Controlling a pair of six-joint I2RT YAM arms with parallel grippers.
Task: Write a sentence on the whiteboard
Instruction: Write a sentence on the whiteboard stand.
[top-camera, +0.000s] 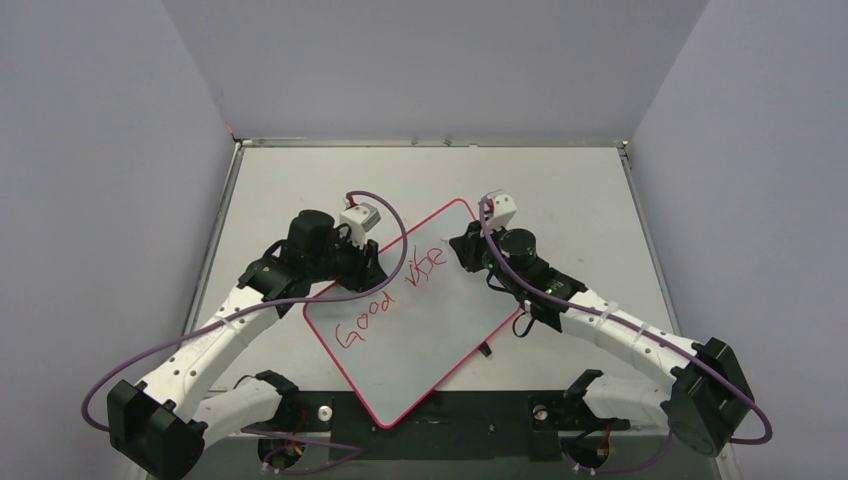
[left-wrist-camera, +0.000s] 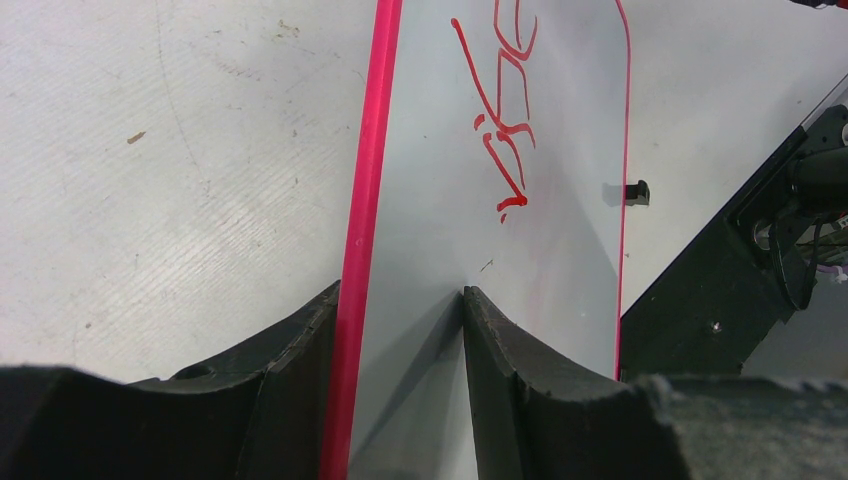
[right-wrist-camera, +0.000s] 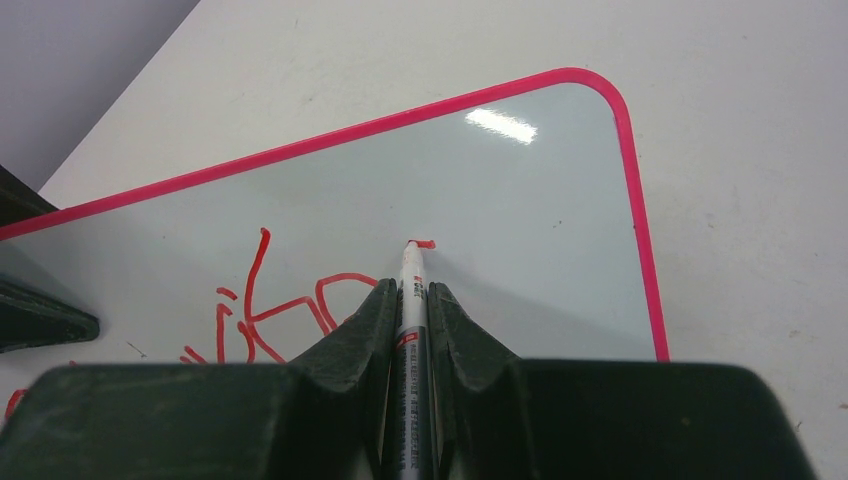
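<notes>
The pale grey table (top-camera: 300, 190) takes up most of the space in front of me. The whiteboard (top-camera: 440, 330) is tilted above it and turned at an angle between the two arms, with one rounded corner reaching the near edge. A thin pink-red frame runs round its glossy white face.

The left gripper (left-wrist-camera: 400, 295) stands roughly half open over the board's left long edge. One finger is just outside the frame and the other is on the white surface. From here I can't say whether they press down or clamp the board's edge between them.

The right gripper (right-wrist-camera: 410, 290) is closed tight on a marker (right-wrist-camera: 412, 300), whose barrel runs straight out between the fingers. The tip touches the board near its far rounded corner, at a small fresh red stroke.

The sentence (top-camera: 385, 305) climbs slantwise across the board in red, reading "Good" and then something like "vibe". The marker tip sits just past the last letter.

A small black clip (left-wrist-camera: 636, 192) juts from the board's right long edge.
</notes>
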